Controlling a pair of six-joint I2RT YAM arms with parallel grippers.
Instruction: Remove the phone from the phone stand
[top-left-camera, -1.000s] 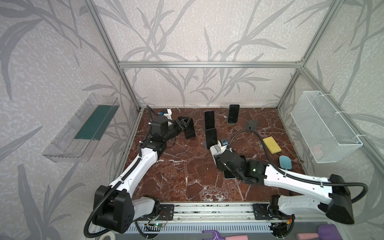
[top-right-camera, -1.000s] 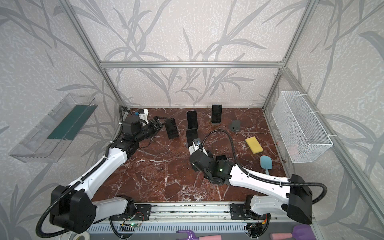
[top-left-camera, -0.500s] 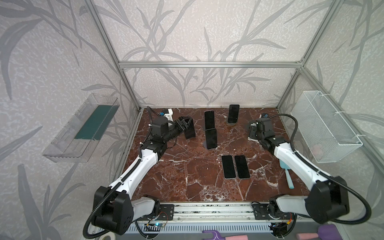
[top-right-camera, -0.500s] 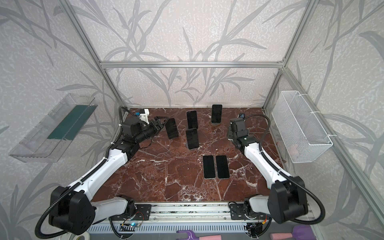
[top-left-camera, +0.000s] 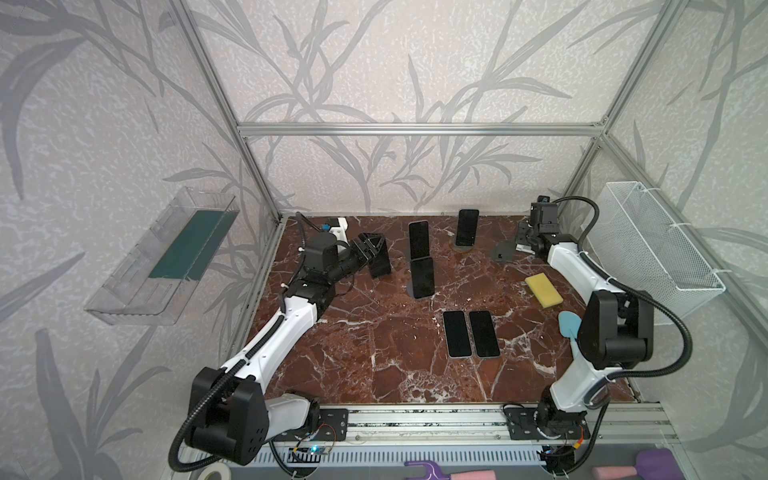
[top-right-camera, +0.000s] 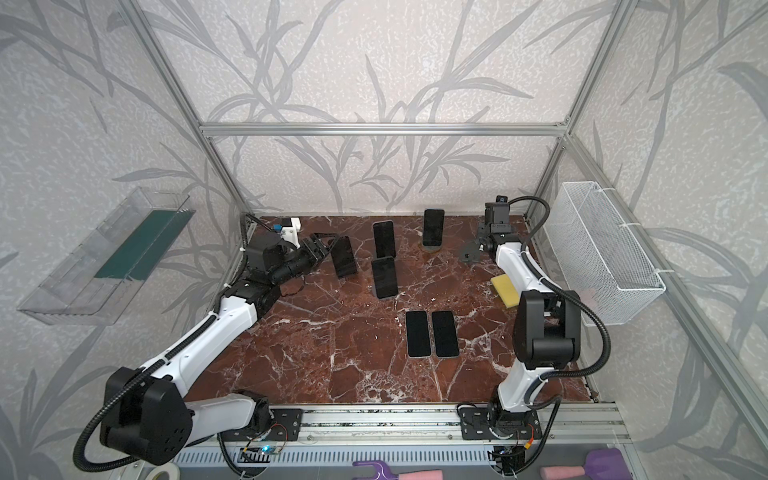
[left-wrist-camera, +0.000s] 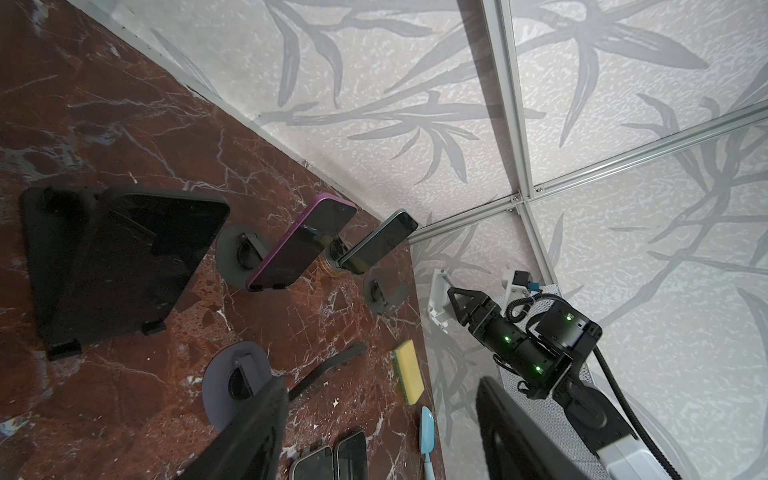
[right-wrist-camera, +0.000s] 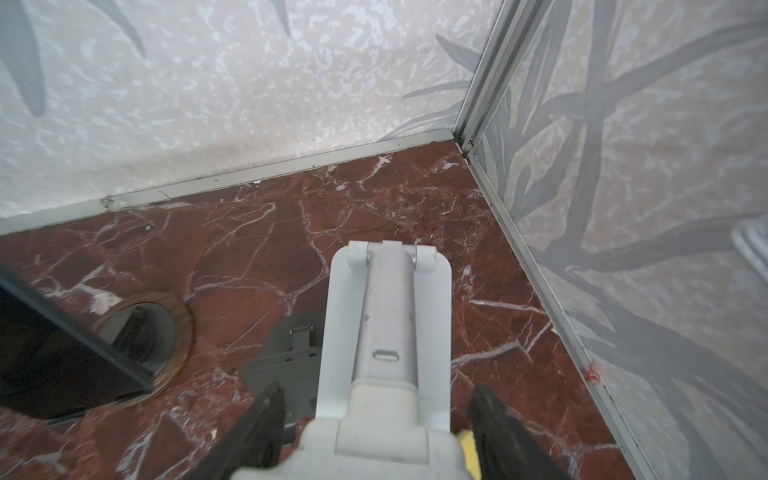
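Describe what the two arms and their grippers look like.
Both arms match: the left arm and right arm have white links joined by boxy black joint housings, with black corrugated cables looping alongside. The left gripper and right gripper are black, with triangular open-framed jaws. A white camera mount sits on each wrist; green lights dot the right one's black wrist.

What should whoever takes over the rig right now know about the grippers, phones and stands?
Left gripper: open, empty, beside the black phone.
Right gripper: open around the white stand, back right, near the empty grey stand.
Done: two phones lie flat at the front.
To do: four phones on stands: the black phone, the purple phone, the middle phone in front of it, the rear phone.
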